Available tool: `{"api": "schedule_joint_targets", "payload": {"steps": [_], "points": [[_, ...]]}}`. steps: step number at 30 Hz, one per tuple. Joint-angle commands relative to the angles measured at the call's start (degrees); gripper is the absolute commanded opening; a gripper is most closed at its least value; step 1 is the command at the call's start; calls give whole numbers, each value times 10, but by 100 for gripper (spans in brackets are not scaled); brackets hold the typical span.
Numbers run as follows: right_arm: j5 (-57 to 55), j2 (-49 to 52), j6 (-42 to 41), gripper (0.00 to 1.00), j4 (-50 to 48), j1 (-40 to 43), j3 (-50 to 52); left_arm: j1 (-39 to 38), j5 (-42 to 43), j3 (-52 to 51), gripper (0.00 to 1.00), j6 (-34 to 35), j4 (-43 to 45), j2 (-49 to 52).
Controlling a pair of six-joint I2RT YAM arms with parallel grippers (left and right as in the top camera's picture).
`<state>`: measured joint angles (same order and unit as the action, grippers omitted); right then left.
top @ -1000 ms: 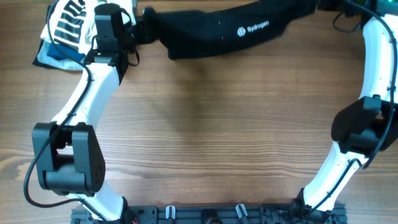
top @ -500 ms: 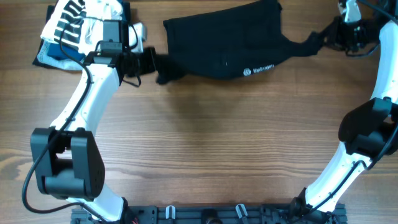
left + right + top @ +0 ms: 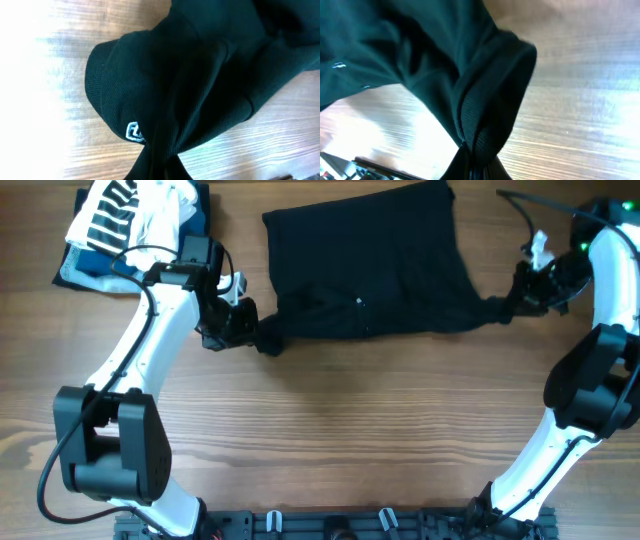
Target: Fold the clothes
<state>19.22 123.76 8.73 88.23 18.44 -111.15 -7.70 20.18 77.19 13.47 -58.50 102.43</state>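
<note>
While both sleeves are pinched, the shirt [image 3: 365,265], black, lies spread on the far middle of the table [image 3: 350,430]. Left gripper [image 3: 248,330]: closed tight on the left sleeve end, near a small pale logo [image 3: 134,131]. Right gripper [image 3: 515,300]: closed tight on the right sleeve end.
</note>
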Motion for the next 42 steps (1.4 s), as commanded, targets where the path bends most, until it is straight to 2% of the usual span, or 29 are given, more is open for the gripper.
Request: {"api": "schedule_joint_targets", "payload": {"steps": [1,3,4,6,7,9,12,14,17,20,23,25,29,32,34,36,39,42], "points": [[-71,-12,-34,4,-14,1,45,-9,-12,-22,4,5,-19,-14],[-76,-12,-44,5,-24,2,57,-16,-12,-40,6,5,-25,-14],[-76,-12,-44,5,-27,3,58,-19,-12,-48,14,7,-27,-14],[-76,-12,-44,7,-32,5,58,-27,-12,-62,47,8,-34,-14],[-76,-12,-44,9,-32,6,58,-31,-12,-69,70,7,-38,-14],[-76,-12,-44,15,-34,10,58,-35,-12,-77,100,7,-41,-14],[-82,-12,-42,26,-33,16,48,-36,-12,-77,100,6,-41,-14],[-94,-16,-43,33,-29,17,28,-30,-12,-63,100,-24,-57,-14],[-119,-21,-45,53,-1,17,-37,-8,-12,-2,100,-43,-103,-14],[-108,-29,-35,56,32,16,-117,12,-12,70,100,-42,-129,-14],[-21,-42,27,58,26,4,-160,25,-12,140,100,-43,-126,-16],[46,-48,66,61,7,-16,-162,33,-12,174,100,-42,-100,-16],[57,-41,67,65,-52,-91,-139,50,-13,187,100,-37,-18,-16],[56,-40,55,66,-114,-146,-110,61,-42,187,100,-23,9,-14],[9,-39,-4,72,-193,-194,-73,69,-62,187,100,-23,18,-12],[-10,-39,-29,76,-254,-223,-40,75,-68,187,100,-23,19,-12],[-27,-31,-43,78,-321,-261,4,80,-68,186,100,-25,13,-12],[-104,-9,-76,80,-358,-297,33,80,-68,185,100,-28,10,-12]]}}
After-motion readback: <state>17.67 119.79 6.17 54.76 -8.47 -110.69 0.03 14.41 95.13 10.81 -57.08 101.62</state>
